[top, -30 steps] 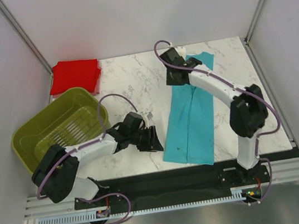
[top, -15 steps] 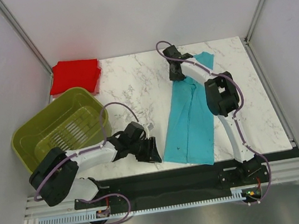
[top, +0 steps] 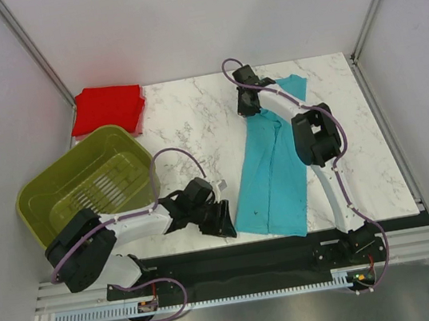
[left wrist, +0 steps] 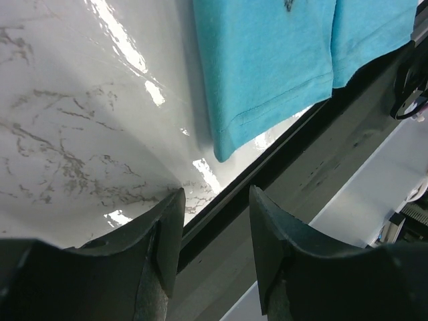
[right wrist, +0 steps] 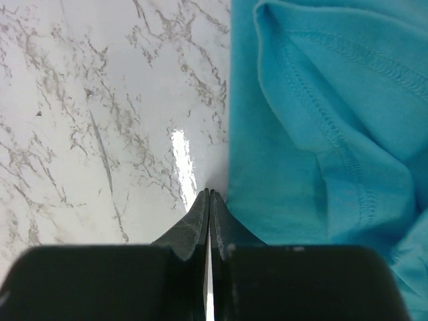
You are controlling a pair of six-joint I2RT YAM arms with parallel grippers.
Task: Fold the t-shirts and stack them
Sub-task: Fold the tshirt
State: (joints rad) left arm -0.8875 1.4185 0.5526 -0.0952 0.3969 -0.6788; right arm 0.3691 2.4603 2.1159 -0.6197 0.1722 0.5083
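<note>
Fingers shut, the right gripper (right wrist: 208, 195) is pressing at the far-left edge of the turquoise cloth t-shirt (top: 272, 168) on the marble table's (top: 193, 123) right side, apparently starting the crosswise fold; the open-fingered left gripper (left wrist: 214, 200) should pinch the near corner.

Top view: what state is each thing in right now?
Turquoise t-shirt: folded lengthwise into a long strip, lying flat.
Red t-shirt: folded square bundle.
Basket: upright, empty.
Left gripper: open, holding nothing.
Right gripper: shut, tips at the turquoise t-shirt's edge.
</note>
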